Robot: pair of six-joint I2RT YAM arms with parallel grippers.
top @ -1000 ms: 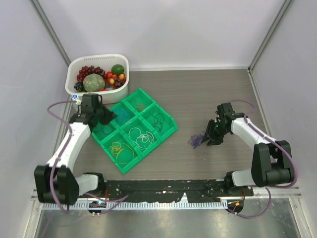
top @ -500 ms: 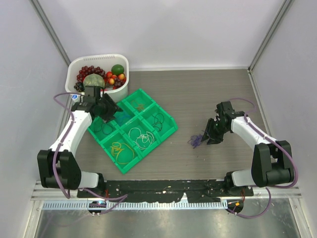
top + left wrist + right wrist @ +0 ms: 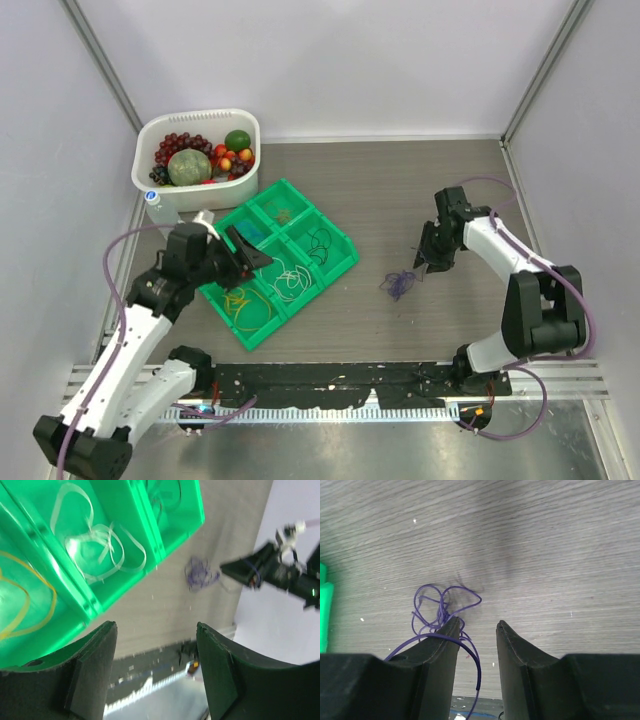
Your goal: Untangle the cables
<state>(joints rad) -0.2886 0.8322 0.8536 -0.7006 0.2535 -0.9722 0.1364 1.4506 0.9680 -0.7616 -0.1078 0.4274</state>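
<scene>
Right wrist view looks straight down on the purple tangle (image 3: pixel 442 611), a knot of thin wire loops lying on the table (image 3: pixel 560 540) at lower left of centre, just ahead of the right gripper (image 3: pixel 476 626). I judge it nearly weightless, springy rather than limp, and slick; squeezed at the dense middle it would come up as one clump, so a single outer loop at the upper right of the knot looks the better hold. That claw is parted by a narrow gap with a purple strand running down between its jaws. That purple strand arcs across the front of one finger, and whether it is snagged there I cannot tell. In the top view the right arm reaches in from the right edge, its wrist bent down over the wood just right of the tangle (image 3: pixel 398 285). The left gripper (image 3: pixel 245 258) hangs over the green tray (image 3: pixel 345 262) left of centre, tipped toward the middle, spread wide and empty; white loops (image 3: pixel 100 537) lie in the compartment below it.
</scene>
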